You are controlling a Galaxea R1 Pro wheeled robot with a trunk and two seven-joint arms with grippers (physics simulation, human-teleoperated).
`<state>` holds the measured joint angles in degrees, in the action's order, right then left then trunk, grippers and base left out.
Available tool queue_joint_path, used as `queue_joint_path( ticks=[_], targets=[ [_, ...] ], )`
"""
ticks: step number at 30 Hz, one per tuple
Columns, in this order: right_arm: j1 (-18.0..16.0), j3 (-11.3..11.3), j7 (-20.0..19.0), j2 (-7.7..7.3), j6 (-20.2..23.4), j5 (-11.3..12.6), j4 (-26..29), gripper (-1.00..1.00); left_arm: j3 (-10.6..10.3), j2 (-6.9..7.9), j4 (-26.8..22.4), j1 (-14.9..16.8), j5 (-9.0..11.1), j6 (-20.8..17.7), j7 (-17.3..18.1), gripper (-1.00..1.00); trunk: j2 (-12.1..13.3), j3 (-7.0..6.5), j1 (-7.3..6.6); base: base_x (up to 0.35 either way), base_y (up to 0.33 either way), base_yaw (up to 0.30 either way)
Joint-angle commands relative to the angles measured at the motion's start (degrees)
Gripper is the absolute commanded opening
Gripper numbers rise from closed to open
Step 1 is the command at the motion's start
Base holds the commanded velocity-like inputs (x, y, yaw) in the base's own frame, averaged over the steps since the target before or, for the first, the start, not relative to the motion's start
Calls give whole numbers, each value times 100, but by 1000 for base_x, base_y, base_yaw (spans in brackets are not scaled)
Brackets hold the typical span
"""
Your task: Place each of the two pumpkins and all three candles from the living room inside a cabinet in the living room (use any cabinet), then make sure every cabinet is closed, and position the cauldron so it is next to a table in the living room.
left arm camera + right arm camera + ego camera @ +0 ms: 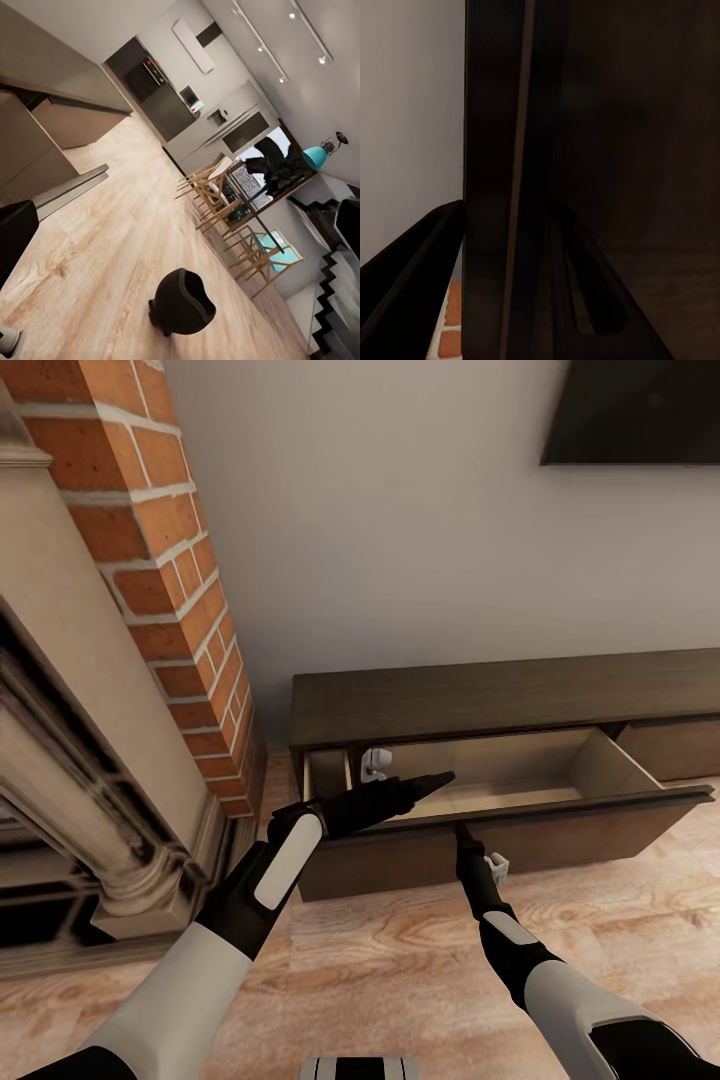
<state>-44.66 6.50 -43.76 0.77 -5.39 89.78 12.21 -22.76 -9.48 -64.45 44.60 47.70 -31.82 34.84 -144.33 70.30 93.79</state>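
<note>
your right gripper [466, 838] straddles drawer front [499, 187] of cabinet [500, 700], fingers either side, clamped or not: cannot tell. drawer open, long axis along wall. left gripper [440, 780] over drawer, state unclear. cauldron [182, 301] on floor, well apart.

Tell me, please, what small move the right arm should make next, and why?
Probably push the drawer front inward. The right pincer sits at its top edge, a finger on each side of the panel; the drawer stands pulled out of the cabinet, its visible inside bare, and cabinets must end closed.
</note>
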Motion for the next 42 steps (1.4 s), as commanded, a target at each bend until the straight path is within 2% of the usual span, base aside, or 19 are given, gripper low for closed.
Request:
queue_joint_path(
  ticks=[1, 38, 42],
  targets=[
    [1, 282, 16, 81, -35, -30, -52, -100, 0, -1, 3, 4, 46, -43, -3, 100, -1, 5, 0, 0, 0, 0],
    [1, 290, 17, 81, -39, -39, -52, -100, 0, -9, 3, 3, -2, -43, -20, 100, -1, 5, 0, -6, 0, 0],
    [1, 290, 17, 81, -41, -39, -52, -100, 0, -10, 0, 4, -2, -43, -124, 100, -1, 5, 0, 0, 0, 0]
  ],
)
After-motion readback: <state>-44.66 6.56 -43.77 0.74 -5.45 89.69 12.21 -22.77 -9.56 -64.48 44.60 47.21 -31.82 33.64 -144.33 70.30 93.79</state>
